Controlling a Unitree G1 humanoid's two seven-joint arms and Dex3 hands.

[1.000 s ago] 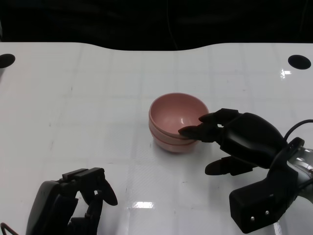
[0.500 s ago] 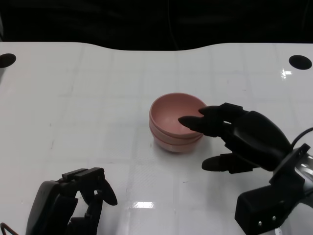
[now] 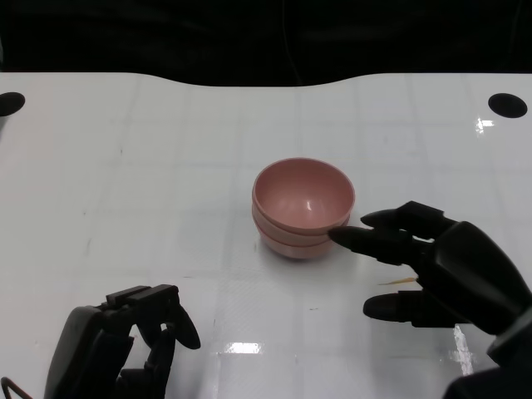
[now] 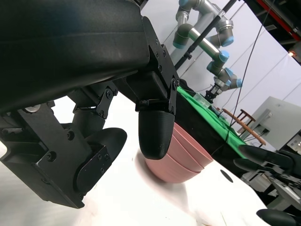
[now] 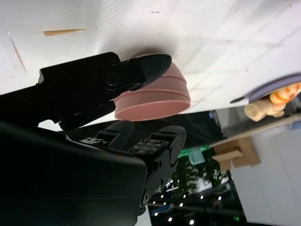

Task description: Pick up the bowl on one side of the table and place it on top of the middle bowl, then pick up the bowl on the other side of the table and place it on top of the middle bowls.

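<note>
Pink bowls [image 3: 303, 206] sit nested in one stack at the middle of the white table [image 3: 150, 166], the top bowl upright with its hollow facing up; the left wrist view shows three rims layered one inside another. The right hand [image 3: 440, 270] hangs just to the right of the stack at the near side, holding nothing, its fingers [image 3: 374, 241] stretched out toward the bowls and spread apart from the thumb below them. In the head view the foremost fingertip lies close beside the lower rim of the stack, and whether it touches cannot be told; the right wrist view shows a finger lying along the outside of the stack's wall. The left hand [image 3: 125, 341] rests low at the near left corner of the table, well apart from the bowls, with its fingers curled inward and nothing between them. A small tan scrap [image 3: 399, 283] lies on the table surface just beside the right hand. Two dark round holes [image 3: 509, 105] mark the far corners of the table. In the left wrist view a grey robot arm with blue joints [image 4: 207, 33] stands in the background beyond a green surface.
</note>
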